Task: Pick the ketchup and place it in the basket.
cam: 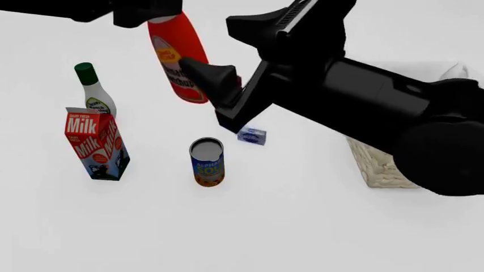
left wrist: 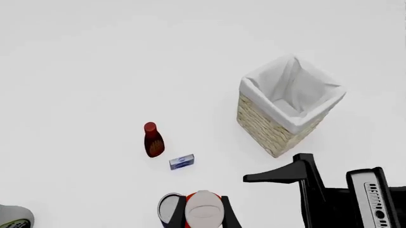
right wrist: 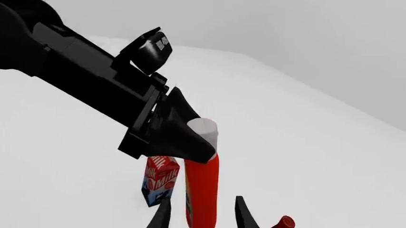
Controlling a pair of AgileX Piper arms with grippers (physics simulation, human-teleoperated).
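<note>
The bright red-orange ketchup squeeze bottle [cam: 178, 56] is held aloft at its white cap by the left gripper [right wrist: 190, 142], closed for a handover; the right gripper [right wrist: 203, 213] is spread open around its body, toward the straw wicker basket [left wrist: 285, 111].

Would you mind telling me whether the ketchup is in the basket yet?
Not yet. The ketchup hangs in the air, held at its cap by the left gripper, and the basket shows only its white lining inside.

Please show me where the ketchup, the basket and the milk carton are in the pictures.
ketchup [cam: 179, 59]: front view, on the yellow-and-white label of the bottle.
basket [left wrist: 269, 130]: left wrist view, on its woven straw wall below the cloth rim.
milk carton [cam: 92, 141]: front view, on its red front face.
</note>
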